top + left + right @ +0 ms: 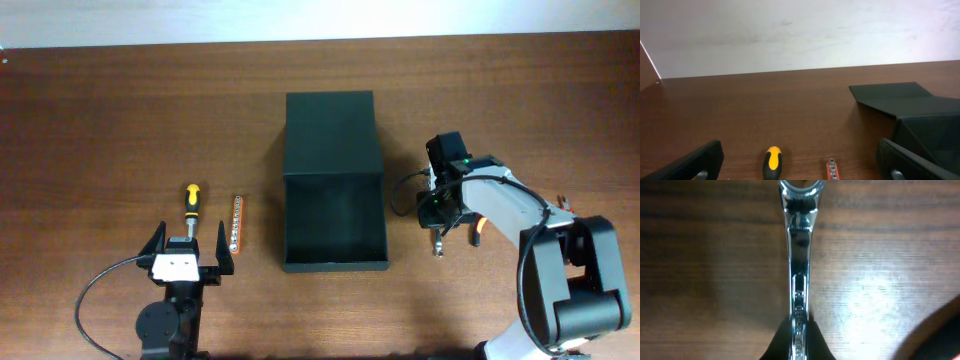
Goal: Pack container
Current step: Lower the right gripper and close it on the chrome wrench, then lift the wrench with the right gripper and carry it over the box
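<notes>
The container (334,266) is a dark green-black square box in the middle of the table, open, with its flap lid (330,130) lying back on the far side. My right gripper (440,222) is just right of the box and shut on a chrome wrench (438,245). In the right wrist view the wrench (800,255) runs straight out from the gripper (799,332) over the wood. My left gripper (190,250) stands open near the front left, with nothing between its fingers. In the left wrist view the container (920,115) is at the right.
A screwdriver with a yellow-and-black handle (190,203) lies just ahead of the left gripper (802,165). An orange bit holder (236,222) lies right of it; both show in the left wrist view, screwdriver (772,162) and bit holder (832,170). Something orange (477,232) sits under the right arm.
</notes>
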Available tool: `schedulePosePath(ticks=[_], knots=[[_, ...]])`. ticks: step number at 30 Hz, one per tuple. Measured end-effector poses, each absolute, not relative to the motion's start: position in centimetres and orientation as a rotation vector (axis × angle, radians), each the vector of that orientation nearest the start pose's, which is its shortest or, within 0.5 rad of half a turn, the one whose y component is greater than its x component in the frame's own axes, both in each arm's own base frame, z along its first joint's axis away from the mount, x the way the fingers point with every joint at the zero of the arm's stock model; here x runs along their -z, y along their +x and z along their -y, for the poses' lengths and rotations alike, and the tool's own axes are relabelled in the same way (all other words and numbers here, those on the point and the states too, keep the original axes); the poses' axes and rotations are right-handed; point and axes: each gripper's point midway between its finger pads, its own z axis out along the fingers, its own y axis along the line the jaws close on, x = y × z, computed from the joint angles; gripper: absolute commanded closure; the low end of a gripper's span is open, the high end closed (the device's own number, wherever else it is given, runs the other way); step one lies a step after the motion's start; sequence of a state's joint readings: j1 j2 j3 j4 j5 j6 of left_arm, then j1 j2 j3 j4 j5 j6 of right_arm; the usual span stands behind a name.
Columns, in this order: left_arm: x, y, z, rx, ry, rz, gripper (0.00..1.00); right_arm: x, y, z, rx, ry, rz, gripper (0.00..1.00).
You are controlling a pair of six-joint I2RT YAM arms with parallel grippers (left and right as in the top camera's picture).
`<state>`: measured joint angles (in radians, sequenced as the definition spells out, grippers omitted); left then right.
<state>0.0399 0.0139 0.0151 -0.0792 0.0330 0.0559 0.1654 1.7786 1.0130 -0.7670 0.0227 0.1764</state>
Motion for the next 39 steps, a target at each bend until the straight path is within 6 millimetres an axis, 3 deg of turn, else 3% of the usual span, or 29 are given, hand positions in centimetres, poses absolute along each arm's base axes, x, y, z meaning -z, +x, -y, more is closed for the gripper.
schedulePosePath(ticks=[4,6,8,14,19,22,26,30,34,39], knots=[[-15.8,24.6,-0.4,-0.046,0.038,-1.649,0.01,-1.4,30.7,-4.7,0.030,0.017,-3.119,0.96],[-15.8,24.6,-0.4,-0.046,0.038,-1.649,0.01,-3.3,31.8,-4.9,0.029,0.016,-3.113,0.96],[-15.8,24.6,-0.4,-0.046,0.038,-1.649,0.01,-5.6,33.4,-5.1,0.024,0.018,-3.079,0.96],[-15.8,24.6,-0.4,-0.046,0.038,-1.649,0.01,-15.3,37.5,-6.2,-0.039,-0.035,-2.946,0.96],[-15.8,24.6,-0.4,-0.046,0.038,-1.649,0.01,-22.4,37.6,-9.0,-0.248,-0.217,-2.853,0.96],[-15.8,24.6,-0.4,-0.046,0.038,-1.648,0.01,-24.8,36.6,-12.0,-0.379,-0.417,-2.794,0.96],[-15.8,24.6,-0.4,-0.046,0.038,-1.649,0.01,-25.2,33.8,-16.9,-0.460,-0.749,-2.743,0.96],[-15.8,24.6,-0.4,-0.046,0.038,-1.649,0.01,-24.7,31.4,-21.1,-0.376,-1.040,-2.668,0.96],[-15.8,24.6,-0.4,-0.046,0.038,-1.648,0.01,-24.2,30.3,-23.9,-0.246,-1.210,-2.580,0.96],[-15.8,24.6,-0.4,-0.046,0.038,-1.648,0.01,-22.6,30.3,-25.7,-0.150,-1.274,-2.569,0.96]])
